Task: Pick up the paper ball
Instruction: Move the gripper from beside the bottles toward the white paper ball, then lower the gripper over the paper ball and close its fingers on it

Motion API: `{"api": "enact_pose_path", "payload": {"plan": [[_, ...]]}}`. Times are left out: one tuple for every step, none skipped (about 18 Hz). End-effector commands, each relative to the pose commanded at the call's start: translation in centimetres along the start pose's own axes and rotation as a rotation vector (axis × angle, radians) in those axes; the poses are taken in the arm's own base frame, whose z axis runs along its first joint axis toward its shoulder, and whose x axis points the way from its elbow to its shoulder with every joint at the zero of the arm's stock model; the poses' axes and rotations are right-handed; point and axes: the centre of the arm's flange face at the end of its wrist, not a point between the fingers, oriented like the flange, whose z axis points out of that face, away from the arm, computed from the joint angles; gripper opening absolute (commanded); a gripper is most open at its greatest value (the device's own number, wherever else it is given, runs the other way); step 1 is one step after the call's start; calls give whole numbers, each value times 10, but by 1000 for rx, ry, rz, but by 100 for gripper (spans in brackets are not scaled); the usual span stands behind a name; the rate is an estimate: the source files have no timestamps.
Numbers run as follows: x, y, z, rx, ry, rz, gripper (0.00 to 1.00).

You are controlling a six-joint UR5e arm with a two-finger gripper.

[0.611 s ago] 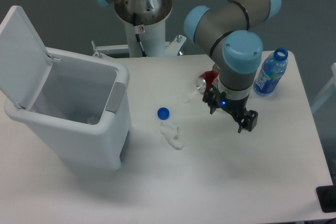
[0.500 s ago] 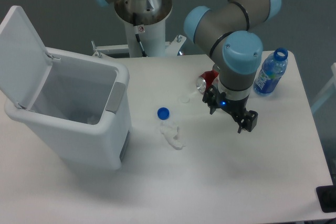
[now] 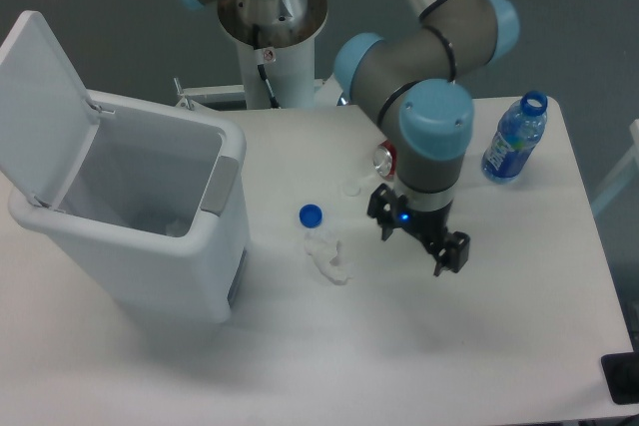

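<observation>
I see the paper ball (image 3: 327,256) lying loose on the white table (image 3: 329,356), a crumpled white wad stretched out along a slant, with nothing touching it. A blue bottle cap (image 3: 311,214) sits just beside it at about eleven o'clock. My gripper (image 3: 417,239) hangs over the table at roughly three o'clock from the ball, near it but clearly apart. Its two dark fingers are spread with a gap between them and nothing held. The arm (image 3: 419,57) reaches in from twelve o'clock, folding through grey joints with light blue caps, and the wrist points down at the tabletop with a small blue light showing on it. A red can (image 3: 385,158) lies partly hidden behind the wrist, and a blue water bottle (image 3: 515,139) with its cap on stands at the table's two o'clock corner. A white bin (image 3: 140,216) with its lid flipped up fills the nine o'clock side. Behind the table stands the arm's white pedestal (image 3: 272,42) against a dark grey floor.
</observation>
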Motion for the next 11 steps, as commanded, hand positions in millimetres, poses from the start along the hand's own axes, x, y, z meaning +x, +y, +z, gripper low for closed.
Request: {"api": "enact_pose_path", "payload": {"plan": [[6, -2, 8, 0, 18, 7, 100], [9, -5, 14, -1, 29, 12, 100], [13, -10, 21, -2, 39, 24, 100], [13, -11, 24, -3, 42, 28, 100], [14, -12, 27, 0, 50, 35, 100], [17, -12, 32, 1, 62, 42, 100], [26, -13, 40, -7, 79, 56, 100], [34, -14, 46, -13, 95, 73, 100], [37, -12, 48, -14, 101, 90, 100], [38, -12, 52, -16, 107, 108, 100], [38, -13, 58, -19, 115, 125, 100]]}}
